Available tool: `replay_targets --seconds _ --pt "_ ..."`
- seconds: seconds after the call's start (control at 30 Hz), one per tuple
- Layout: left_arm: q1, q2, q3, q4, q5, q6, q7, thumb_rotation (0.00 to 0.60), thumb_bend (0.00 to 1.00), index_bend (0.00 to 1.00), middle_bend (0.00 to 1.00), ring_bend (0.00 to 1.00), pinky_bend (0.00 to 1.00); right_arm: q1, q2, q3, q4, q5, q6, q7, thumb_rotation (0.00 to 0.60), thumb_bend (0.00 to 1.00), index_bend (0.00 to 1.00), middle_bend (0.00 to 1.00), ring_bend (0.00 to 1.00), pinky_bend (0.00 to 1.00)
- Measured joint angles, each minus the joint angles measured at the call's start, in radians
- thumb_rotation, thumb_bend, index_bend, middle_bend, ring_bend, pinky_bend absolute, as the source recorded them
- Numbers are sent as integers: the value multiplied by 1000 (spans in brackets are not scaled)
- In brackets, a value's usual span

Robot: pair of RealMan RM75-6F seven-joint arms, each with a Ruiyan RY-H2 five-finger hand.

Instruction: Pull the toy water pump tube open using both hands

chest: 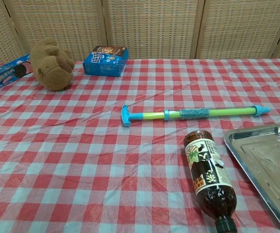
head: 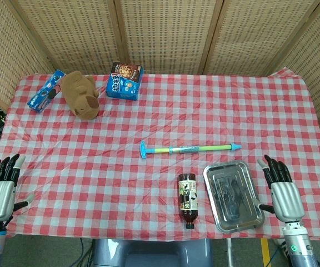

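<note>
The toy water pump tube lies flat across the middle of the checked table, with its blue T-handle at the left end and its blue pointed tip at the right. No hand touches it. My left hand hovers at the near left edge of the table, fingers straight and apart, holding nothing. My right hand is at the near right edge beside the tray, also spread and empty. The chest view shows neither hand.
A brown bottle lies on its side just in front of the tube. A steel tray sits to its right. At the back left are a plush toy, a blue cookie box and a biscuit pack.
</note>
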Motion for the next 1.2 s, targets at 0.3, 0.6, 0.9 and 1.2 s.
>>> replay_targets --seconds 0.3,0.6,0.9,1.2 --pt "6 1 5 -5 10 11 4 600 0 0 0 0 0 -4 4 -3 -2 -7 6 7 600 176 0 0 0 0" --pt "3 2 2 -6 7 6 0 600 0 0 0 0 0 -4 8 2 -8 -6 10 14 600 176 0 0 0 0" --pt "0 0 -1 -8 4 4 6 600 0 0 0 0 0 -3 11 0 -5 -6 6 22 600 176 0 0 0 0" --pt "2 3 1 -13 10 6 -4 600 0 0 0 0 0 -4 12 -3 -9 -14 8 21 600 177 0 0 0 0"
